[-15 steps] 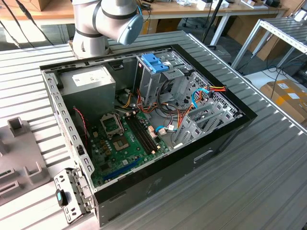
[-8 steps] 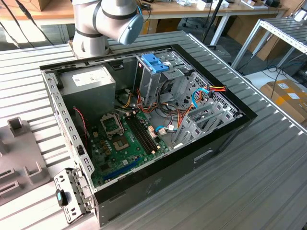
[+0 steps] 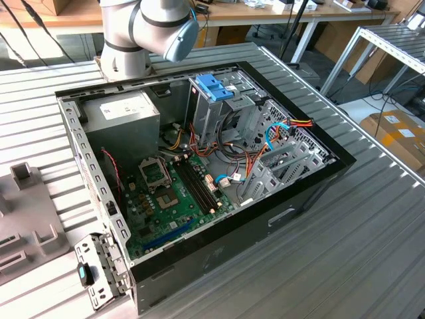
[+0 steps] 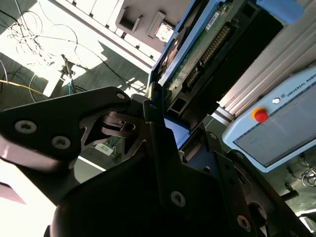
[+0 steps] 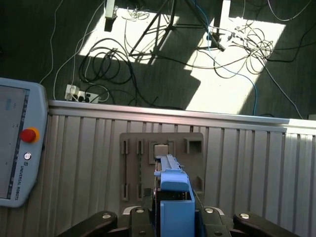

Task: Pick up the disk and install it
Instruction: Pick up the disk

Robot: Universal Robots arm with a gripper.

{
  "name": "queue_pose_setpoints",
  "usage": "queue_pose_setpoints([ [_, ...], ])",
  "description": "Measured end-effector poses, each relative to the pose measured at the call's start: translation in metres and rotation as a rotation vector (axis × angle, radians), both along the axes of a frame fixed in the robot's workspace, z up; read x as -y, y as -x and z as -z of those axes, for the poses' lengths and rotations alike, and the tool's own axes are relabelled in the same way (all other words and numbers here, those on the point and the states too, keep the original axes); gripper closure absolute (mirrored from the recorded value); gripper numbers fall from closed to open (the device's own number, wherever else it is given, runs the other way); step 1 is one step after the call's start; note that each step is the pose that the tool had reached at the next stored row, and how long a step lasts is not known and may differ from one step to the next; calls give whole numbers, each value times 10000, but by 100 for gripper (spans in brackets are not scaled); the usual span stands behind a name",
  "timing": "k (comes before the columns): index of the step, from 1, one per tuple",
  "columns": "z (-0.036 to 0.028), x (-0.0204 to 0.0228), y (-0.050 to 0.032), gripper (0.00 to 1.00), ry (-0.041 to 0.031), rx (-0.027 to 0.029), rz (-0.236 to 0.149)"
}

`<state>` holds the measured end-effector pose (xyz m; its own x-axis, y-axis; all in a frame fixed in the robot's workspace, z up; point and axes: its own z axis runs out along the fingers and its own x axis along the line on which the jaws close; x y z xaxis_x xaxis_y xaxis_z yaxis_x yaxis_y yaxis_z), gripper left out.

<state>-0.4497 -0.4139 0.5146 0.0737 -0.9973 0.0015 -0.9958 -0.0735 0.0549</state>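
A ribbed aluminium table (image 3: 372, 219) carries an open computer case (image 3: 265, 212) in a workshop where sunlit cables (image 5: 237, 34) trail across the floor. In the exterior view the arm (image 3: 143, 30) rises from its base at the case's far end. Its wrist looks down on a grey fixture (image 5: 148, 137) near a teach pendant (image 5: 19, 143). The gripper (image 5: 173, 218) is clamped on the disk (image 5: 173, 195), held edge-up over the fixture, with its green circuit board (image 4: 197, 54) showing in the second wrist view.

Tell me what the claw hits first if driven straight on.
Probably the grey slotted holder on the ribbed table, and the disk clamped in the claw would touch it first; depth is hard to judge.
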Motion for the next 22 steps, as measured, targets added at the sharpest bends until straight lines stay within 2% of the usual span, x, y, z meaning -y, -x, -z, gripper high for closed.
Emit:
queue_pose_setpoints([
  [22, 1, 150, 0, 63, -1, 1, 0],
])
